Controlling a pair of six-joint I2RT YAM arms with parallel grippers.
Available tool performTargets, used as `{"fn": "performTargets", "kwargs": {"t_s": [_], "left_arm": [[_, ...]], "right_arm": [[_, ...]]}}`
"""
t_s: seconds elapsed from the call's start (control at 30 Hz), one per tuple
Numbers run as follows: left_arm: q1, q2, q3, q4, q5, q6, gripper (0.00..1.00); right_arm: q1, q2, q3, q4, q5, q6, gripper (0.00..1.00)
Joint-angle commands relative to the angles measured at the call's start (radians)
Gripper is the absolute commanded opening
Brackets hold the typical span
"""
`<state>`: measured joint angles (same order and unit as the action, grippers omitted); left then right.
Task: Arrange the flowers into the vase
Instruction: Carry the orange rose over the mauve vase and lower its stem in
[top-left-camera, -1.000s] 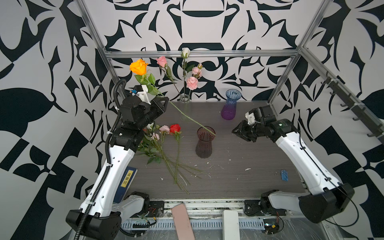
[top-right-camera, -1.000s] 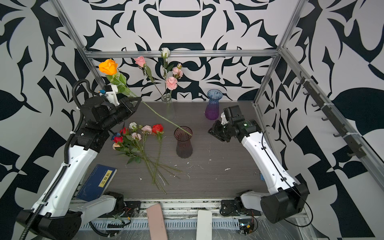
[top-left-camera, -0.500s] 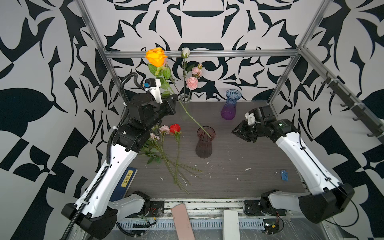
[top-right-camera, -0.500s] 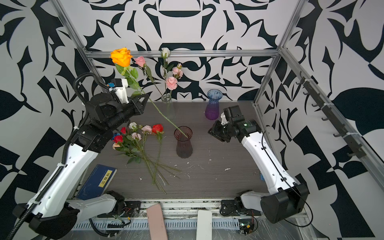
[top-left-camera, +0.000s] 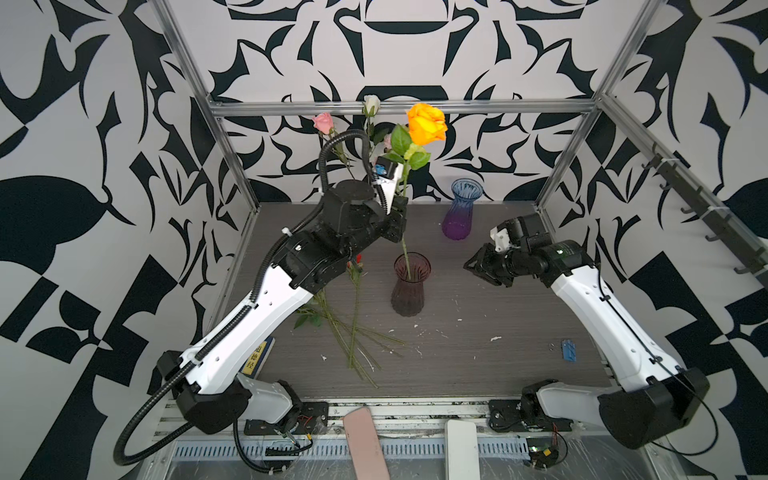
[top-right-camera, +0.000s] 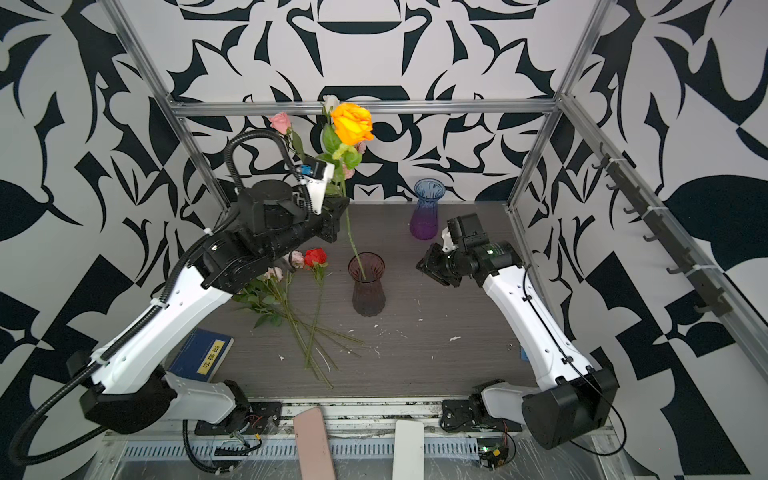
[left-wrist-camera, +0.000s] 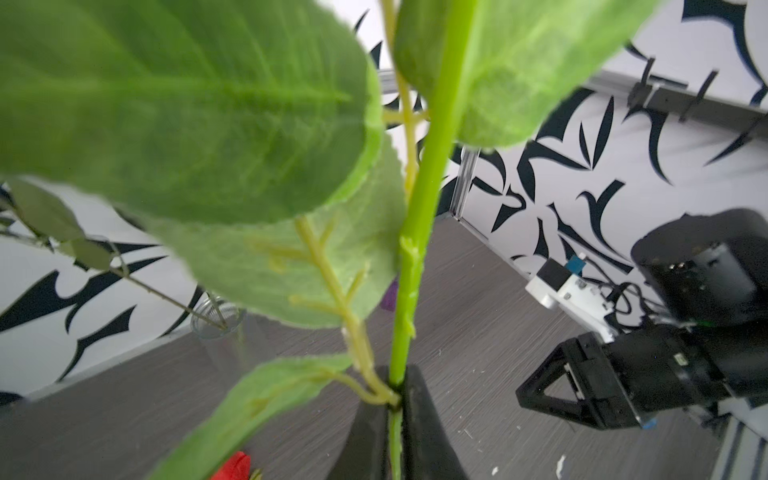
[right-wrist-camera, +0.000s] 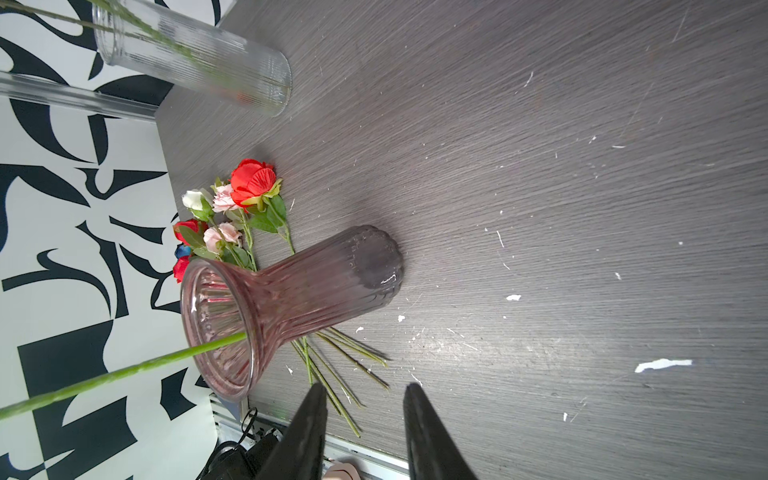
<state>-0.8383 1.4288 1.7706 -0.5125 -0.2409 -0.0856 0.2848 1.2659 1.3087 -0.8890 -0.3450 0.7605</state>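
The flowers are in three places. An orange rose (top-left-camera: 427, 124) (top-right-camera: 353, 124) stands almost upright over the middle of the bench (top-left-camera: 478, 353), its bloom high against the far wall. The lower end of its green stem (right-wrist-camera: 124, 374) is inside the mouth of the ribbed, dark pink glass vase (top-left-camera: 409, 286) (top-right-camera: 368, 286) (right-wrist-camera: 299, 291).

The left hand (top-left-camera: 399, 216) (top-right-camera: 338, 216) (left-wrist-camera: 397, 390) is at the stem above the vase, below the leaves. In the left wrist view the stem (left-wrist-camera: 415, 249) runs between the two black fingers (left-wrist-camera: 419, 436), which stand close on either side of it. The pictures do not show whether they press the stem or have just let go.

The right hand (top-left-camera: 478, 266) (top-right-camera: 428, 264) (right-wrist-camera: 361, 390) hangs to the right of the vase, apart from it and pointing toward it. Its fingers are partly spread and there is nothing between them.

A loose bunch of flowers (top-left-camera: 345, 316) (top-right-camera: 291, 286) (right-wrist-camera: 224, 216) lies flat on the bench left of the vase. It has red, pink and white blooms and a bit of blue, with the blooms toward the left arm and the stems fanning toward the near edge. Part of the bunch is hidden under the left arm in both top views.

At the far edge a clear ribbed glass vase (right-wrist-camera: 191, 54) (left-wrist-camera: 216, 320) holds a pink rose (top-left-camera: 323, 121) and a white one (top-left-camera: 372, 102). A blue-to-purple vase (top-left-camera: 457, 212) (top-right-camera: 427, 212) stands far right of centre with no stems showing. A blue book (top-right-camera: 201, 353) lies at the near left, partly under the left arm.
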Motion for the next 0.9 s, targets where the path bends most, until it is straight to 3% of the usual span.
{"fn": "performTargets", "kwargs": {"t_s": [0.0, 0.1, 0.3, 0.6, 0.7, 0.87], "left_arm": [[-0.009, 0.078, 0.106, -0.159, 0.001, 0.054, 0.48], [-0.018, 0.128, 0.161, -0.221, 0.052, 0.073, 0.61], [-0.018, 0.088, 0.092, -0.153, 0.046, 0.096, 0.72], [0.001, 0.045, 0.023, -0.139, 0.033, 0.055, 0.81], [0.074, 0.022, -0.044, -0.128, 0.125, -0.033, 0.81], [0.281, -0.031, -0.249, -0.070, 0.376, -0.267, 0.76]], "right_arm": [[-0.003, -0.022, 0.000, 0.027, 0.000, 0.008, 0.35], [-0.003, -0.021, 0.000, 0.030, 0.001, 0.011, 0.35], [-0.003, -0.027, -0.010, 0.037, 0.004, 0.019, 0.35], [-0.003, -0.033, -0.032, 0.052, 0.008, 0.037, 0.35], [-0.003, -0.030, -0.037, 0.056, 0.008, 0.043, 0.35], [-0.003, -0.028, -0.041, 0.065, 0.001, 0.051, 0.35]]}}
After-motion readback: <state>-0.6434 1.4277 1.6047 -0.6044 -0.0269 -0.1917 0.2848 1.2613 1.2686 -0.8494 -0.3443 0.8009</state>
